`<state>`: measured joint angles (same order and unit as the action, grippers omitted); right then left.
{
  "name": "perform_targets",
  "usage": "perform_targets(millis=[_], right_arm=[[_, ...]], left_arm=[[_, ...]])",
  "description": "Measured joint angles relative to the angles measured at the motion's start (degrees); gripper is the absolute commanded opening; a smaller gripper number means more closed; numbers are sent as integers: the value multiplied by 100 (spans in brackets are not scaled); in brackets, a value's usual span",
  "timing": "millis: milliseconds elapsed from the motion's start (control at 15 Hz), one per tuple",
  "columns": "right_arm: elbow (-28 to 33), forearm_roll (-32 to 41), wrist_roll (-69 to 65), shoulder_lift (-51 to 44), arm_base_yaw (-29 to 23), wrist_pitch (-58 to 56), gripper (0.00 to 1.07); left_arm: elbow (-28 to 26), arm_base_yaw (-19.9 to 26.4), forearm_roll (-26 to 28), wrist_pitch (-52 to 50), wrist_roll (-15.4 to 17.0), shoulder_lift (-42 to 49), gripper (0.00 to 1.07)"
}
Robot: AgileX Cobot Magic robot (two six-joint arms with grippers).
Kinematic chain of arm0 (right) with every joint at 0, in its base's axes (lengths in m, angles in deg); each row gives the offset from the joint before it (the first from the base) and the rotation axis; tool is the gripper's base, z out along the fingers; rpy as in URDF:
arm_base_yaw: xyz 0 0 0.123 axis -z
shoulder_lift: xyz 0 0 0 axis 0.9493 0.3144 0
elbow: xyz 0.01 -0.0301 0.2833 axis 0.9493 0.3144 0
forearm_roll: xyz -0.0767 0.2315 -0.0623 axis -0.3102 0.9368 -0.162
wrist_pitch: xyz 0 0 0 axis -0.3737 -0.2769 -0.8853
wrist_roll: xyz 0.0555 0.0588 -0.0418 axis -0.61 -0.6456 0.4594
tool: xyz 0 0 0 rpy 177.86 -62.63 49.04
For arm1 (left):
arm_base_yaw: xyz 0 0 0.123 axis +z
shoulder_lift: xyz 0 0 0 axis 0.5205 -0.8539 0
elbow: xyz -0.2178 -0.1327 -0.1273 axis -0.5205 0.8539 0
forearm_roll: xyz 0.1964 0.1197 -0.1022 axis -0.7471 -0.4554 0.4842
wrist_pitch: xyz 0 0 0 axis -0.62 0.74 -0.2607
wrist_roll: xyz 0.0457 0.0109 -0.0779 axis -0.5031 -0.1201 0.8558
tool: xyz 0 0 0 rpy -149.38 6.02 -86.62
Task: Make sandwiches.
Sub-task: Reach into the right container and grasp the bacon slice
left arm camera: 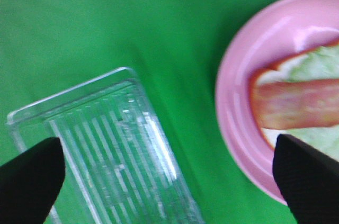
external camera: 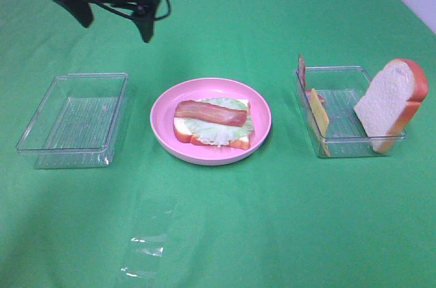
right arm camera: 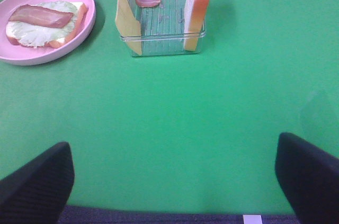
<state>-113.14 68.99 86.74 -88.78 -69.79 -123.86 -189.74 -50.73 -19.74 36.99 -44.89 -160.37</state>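
Observation:
On the pink plate (external camera: 163,137) lies the open sandwich (external camera: 212,124): one bread slice, pale lettuce (right arm camera: 37,28) and a bacon strip (external camera: 211,112) on top. My left gripper (external camera: 116,24) hangs open high above the table's back left, empty; its fingers (left arm camera: 29,181) frame the empty box and the plate's edge (left arm camera: 238,102). My right gripper (right arm camera: 172,181) is out of the high view; its wrist view shows it open and empty over bare cloth, well short of the right box (right arm camera: 161,28).
The right clear box (external camera: 340,107) holds an upright bread slice (external camera: 392,101), a cheese slice (external camera: 319,116) and a bacon strip (external camera: 301,70). An empty clear box (external camera: 75,114) stands left of the plate. A clear plastic film (external camera: 146,247) glints near the front.

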Motion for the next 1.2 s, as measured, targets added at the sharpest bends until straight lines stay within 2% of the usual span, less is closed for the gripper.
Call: perform_targets(millis=[67, 133, 200, 267, 933, 1200], right_arm=[[0, 0, 0, 0, 0, 0, 98], [0, 0, 0, 0, 0, 0, 98], [0, 0, 0, 0, 0, 0, 98], [0, 0, 0, 0, 0, 0, 98], [0, 0, 0, 0, 0, 0, 98], [0, 0, 0, 0, 0, 0, 98]], left_arm=[[0, 0, 0, 0, 0, 0, 101], [0, 653, 17, 0, -52, 126, 101], [0, 768, 34, 0, -69, 138, 101], [6, 1089, 178, 0, -183, 149, 101], [178, 1644, 201, 40, -390, 149, 100], [189, 1656, 275, 40, -407, 155, 100]])
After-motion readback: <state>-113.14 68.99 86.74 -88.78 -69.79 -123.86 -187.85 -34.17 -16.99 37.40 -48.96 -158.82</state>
